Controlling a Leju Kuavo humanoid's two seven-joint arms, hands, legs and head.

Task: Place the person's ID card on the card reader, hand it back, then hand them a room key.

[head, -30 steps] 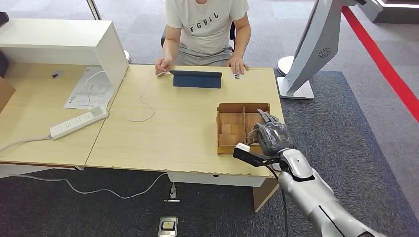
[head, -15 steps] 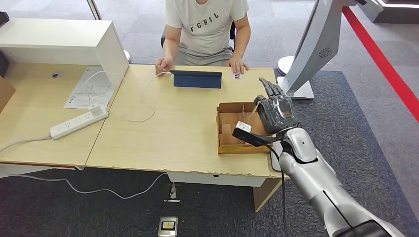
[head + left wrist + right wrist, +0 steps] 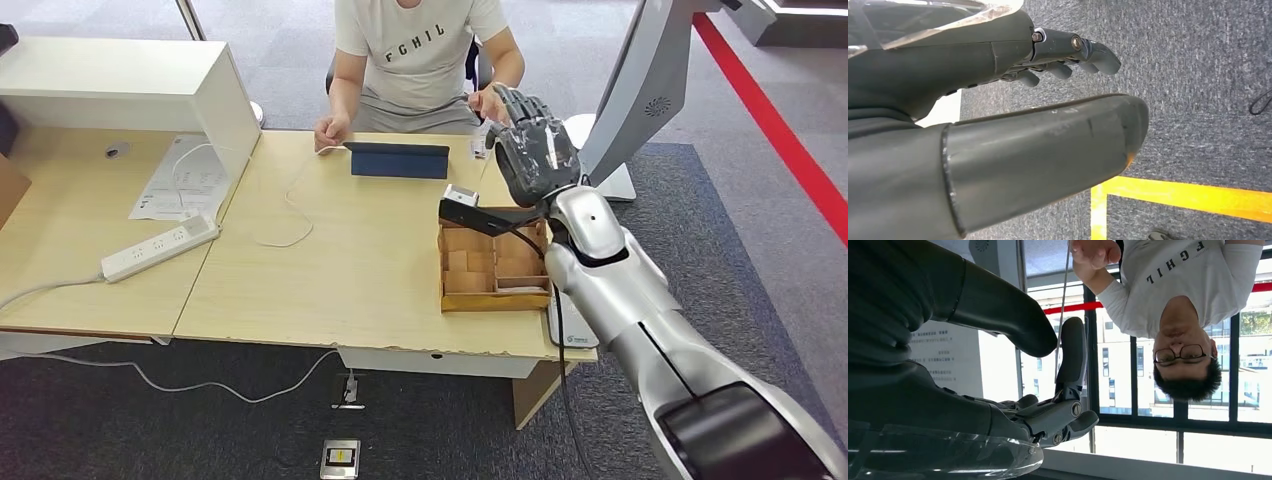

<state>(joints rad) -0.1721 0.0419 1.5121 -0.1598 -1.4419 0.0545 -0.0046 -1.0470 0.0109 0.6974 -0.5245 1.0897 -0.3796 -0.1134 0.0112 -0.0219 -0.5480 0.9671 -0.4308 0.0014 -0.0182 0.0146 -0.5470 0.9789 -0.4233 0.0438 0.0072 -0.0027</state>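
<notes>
Pinching a thin card (image 3: 1063, 315) edge-on between thumb and finger, the right hand (image 3: 528, 150) is raised over the desk's (image 3: 360, 270) far edge, where the person's hand (image 3: 490, 103) reaches out. Hanging over carpet (image 3: 1198, 75), the left hand (image 3: 998, 125) holds nothing, fingers loosely apart.

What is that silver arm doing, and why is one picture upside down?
The silver arm belongs to a walking robot. The wide picture comes from a camera high on its body, looking down at a wooden table. The other two come from cameras at its wrists, which turn with the arms, so the person looks upside down.

On the table lie a cardboard box with compartments, a dark blue flat device and a white power strip.

The right hand is raised toward the person. It seems to pinch a thin card, seen edge-on, and the person's hand is beyond it. The left hand hangs over the carpet, holding nothing.
</notes>
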